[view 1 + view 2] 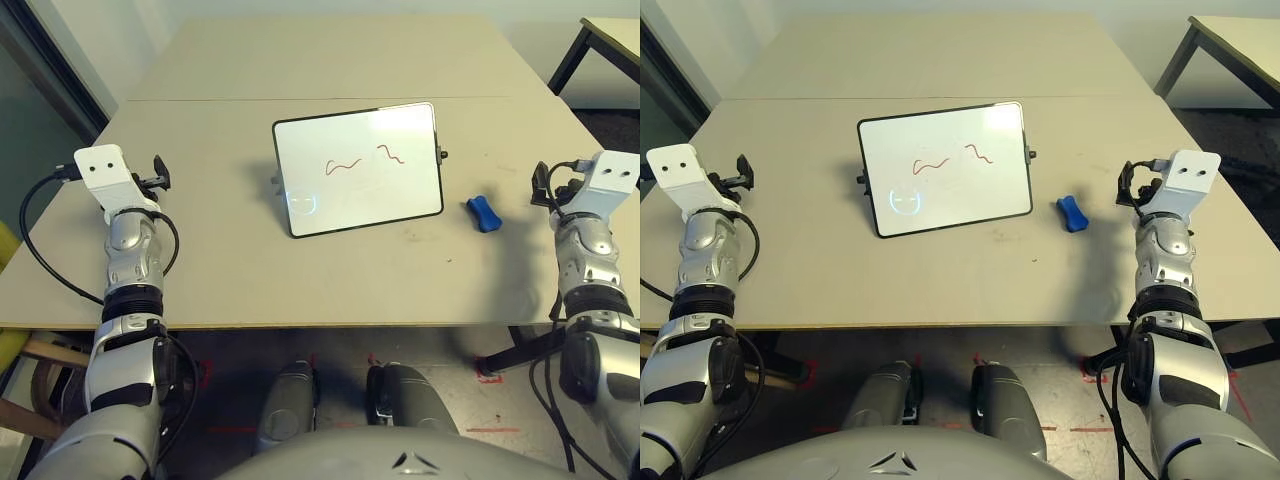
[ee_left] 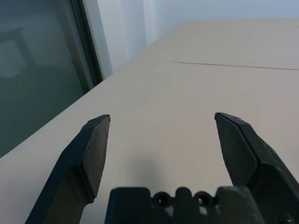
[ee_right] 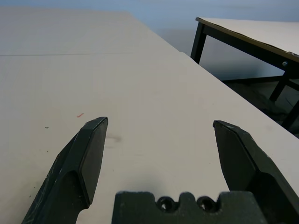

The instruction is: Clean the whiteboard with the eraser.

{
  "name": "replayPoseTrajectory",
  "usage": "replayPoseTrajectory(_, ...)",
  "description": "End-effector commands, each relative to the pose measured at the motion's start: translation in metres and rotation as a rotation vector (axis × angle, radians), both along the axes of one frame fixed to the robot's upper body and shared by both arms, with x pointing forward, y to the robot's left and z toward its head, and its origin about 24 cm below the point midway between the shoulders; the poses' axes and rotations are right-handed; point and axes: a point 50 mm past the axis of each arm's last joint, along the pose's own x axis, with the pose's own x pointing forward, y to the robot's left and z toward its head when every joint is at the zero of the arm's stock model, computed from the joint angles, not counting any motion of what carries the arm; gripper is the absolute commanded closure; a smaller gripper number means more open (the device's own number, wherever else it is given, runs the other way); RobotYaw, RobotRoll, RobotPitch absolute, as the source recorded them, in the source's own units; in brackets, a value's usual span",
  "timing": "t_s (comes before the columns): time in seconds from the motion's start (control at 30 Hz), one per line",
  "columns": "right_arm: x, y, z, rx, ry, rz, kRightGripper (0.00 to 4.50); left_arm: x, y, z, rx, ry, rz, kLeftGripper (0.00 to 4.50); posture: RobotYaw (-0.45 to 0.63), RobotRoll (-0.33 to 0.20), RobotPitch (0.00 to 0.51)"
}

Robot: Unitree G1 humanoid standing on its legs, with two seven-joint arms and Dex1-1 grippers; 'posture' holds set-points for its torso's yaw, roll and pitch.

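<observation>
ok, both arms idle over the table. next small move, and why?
I'd likely ease the right gripper inward toward the blue eraser: its fingers are apart with nothing between them, and the eraser lies on the table between that gripper and the whiteboard, whose two red squiggles still need wiping.

silver forearms showing black ribbed bands, chunky white wrist brackets sporting small dark screw holes, black cables looping off the left arm at around nine o'clock and dangling below the right arm toward six, matte black angular gripper fingers
</observation>
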Motion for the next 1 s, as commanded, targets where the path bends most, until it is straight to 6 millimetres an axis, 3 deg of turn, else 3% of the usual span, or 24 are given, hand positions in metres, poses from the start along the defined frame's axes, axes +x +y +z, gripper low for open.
replayPoseTrajectory(0.03,0.001,-0.002,0.003,0.013,-0.016,-0.007,0.02,0.0,0.0,-0.004,-0.003,0.005,0.018,0.0,0.26,0.0,0.049)
replayPoseTrajectory(0.3,0.007,0.003,0.025,-0.016,-0.005,0.056,0.02,0.01,0.001,0.021,0.029,-0.042,-0.091,0.0,0.23,0.0,0.059)
replayPoseTrajectory(0.47,0.009,0.015,0.051,-0.028,0.105,0.149,0.02,0.017,0.0,0.042,0.096,-0.01,-0.301,0.0,0.19,0.0,0.066)
replayPoseTrajectory(0.7,-0.002,0.044,0.076,0.022,0.346,0.42,0.02,0.013,-0.001,0.069,0.12,0.005,-0.647,0.0,0.17,0.0,0.07)
replayPoseTrajectory(0.83,-0.01,0.056,0.076,0.035,0.476,0.542,0.02,0.006,-0.004,0.085,0.124,0.026,-0.875,0.0,0.17,0.0,0.074)
replayPoseTrajectory(1.0,-0.012,0.061,0.062,0.042,0.581,0.561,0.02,-0.003,-0.007,0.097,0.122,0.134,-1.073,0.0,0.18,0.0,0.071)
